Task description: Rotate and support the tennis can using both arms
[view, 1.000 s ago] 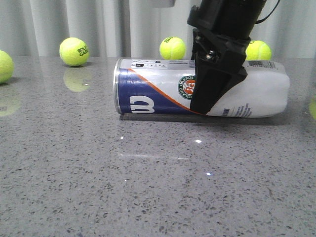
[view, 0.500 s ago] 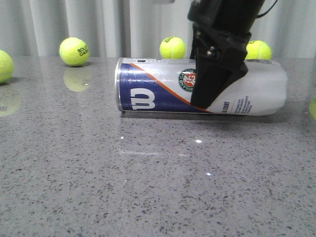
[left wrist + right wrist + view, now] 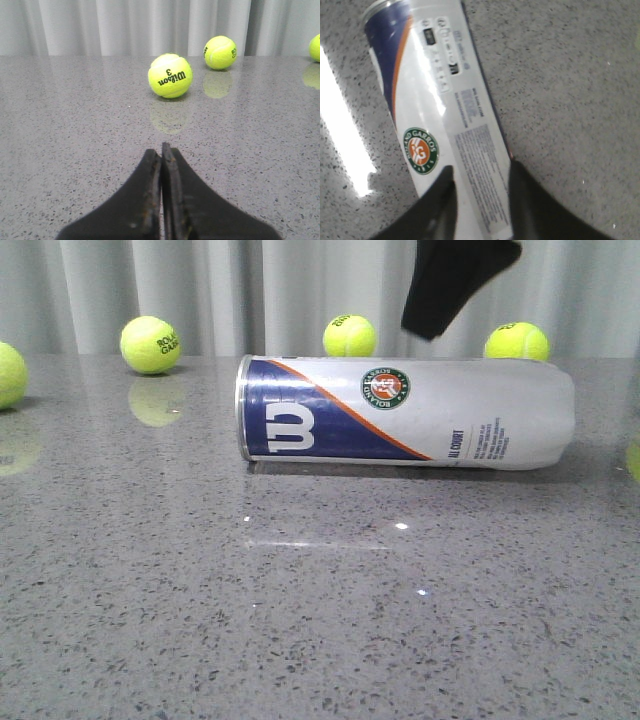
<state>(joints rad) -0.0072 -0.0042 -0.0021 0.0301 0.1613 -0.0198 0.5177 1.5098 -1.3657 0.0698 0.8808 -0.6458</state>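
Observation:
The tennis can (image 3: pixel 405 412) lies on its side on the grey table, navy "W" end to the left, Roland Garros logo facing the camera. My right gripper (image 3: pixel 430 332) hangs open just above the can's middle, clear of it. In the right wrist view the can (image 3: pixel 435 115) runs lengthwise below my open right gripper (image 3: pixel 481 172), whose fingers stand over it with a gap between them. My left gripper (image 3: pixel 161 150) is shut and empty over bare table. It does not show in the front view.
Tennis balls lie at the back of the table (image 3: pixel 150 344), (image 3: pixel 350 337), (image 3: pixel 516 342), and one at the left edge (image 3: pixel 8 373). The left wrist view shows two balls ahead (image 3: pixel 170 75), (image 3: pixel 220 52) and one at the right edge (image 3: pixel 315 47). Grey curtain behind.
My right gripper has let go of the can and risen above it. The can has rolled so the logo and "W" face the camera more fully.

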